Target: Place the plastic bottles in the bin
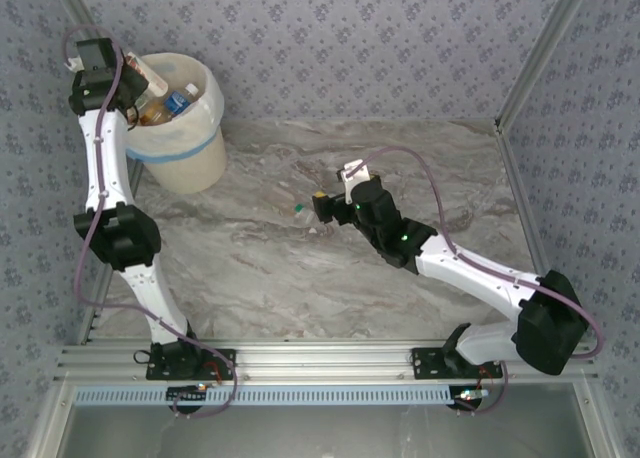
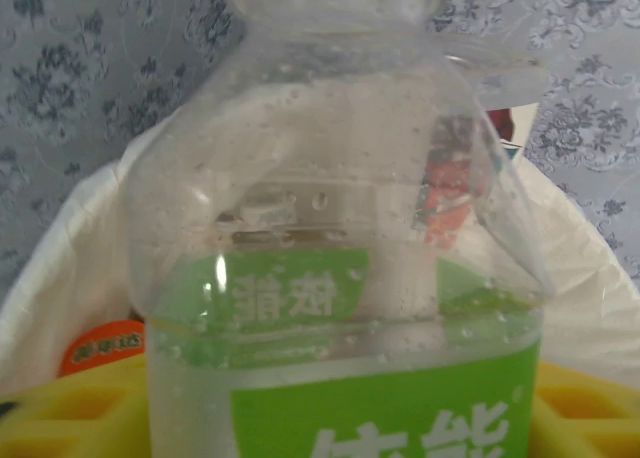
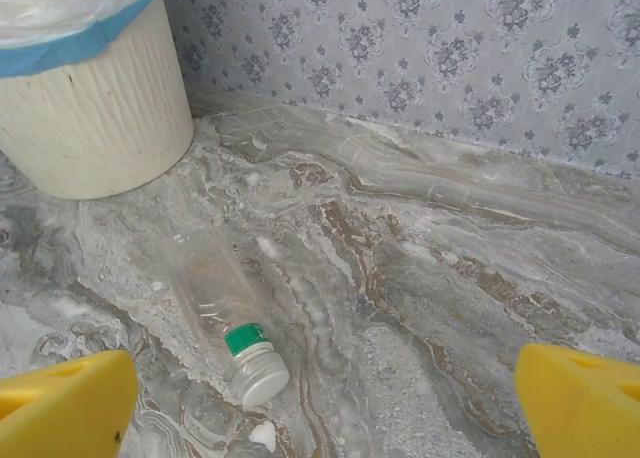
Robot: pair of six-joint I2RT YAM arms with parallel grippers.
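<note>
My left gripper [image 1: 128, 83] hangs over the bin [image 1: 185, 148], a cream bucket with a white bag and a blue band. A clear green-labelled bottle [image 2: 340, 308] stands between its yellow fingers [image 2: 70, 408], which are spread wide apart. That bottle [image 1: 150, 77] is above the bin's mouth. Inside lie a blue-labelled bottle [image 1: 180, 100] and an orange-labelled one [image 2: 100, 346]. A clear bottle [image 3: 235, 318] with a green neck band and a pale cap lies on the table. My right gripper [image 3: 325, 403] hovers open just behind its cap. From above, this bottle [image 1: 300, 210] is left of the right gripper [image 1: 320, 206].
The marble-patterned table [image 1: 300, 278] is walled by patterned panels at the back and sides. The bin [image 3: 90, 108] stands in the far left corner, beyond the lying bottle. A small white scrap [image 3: 262, 435] lies near that bottle's cap.
</note>
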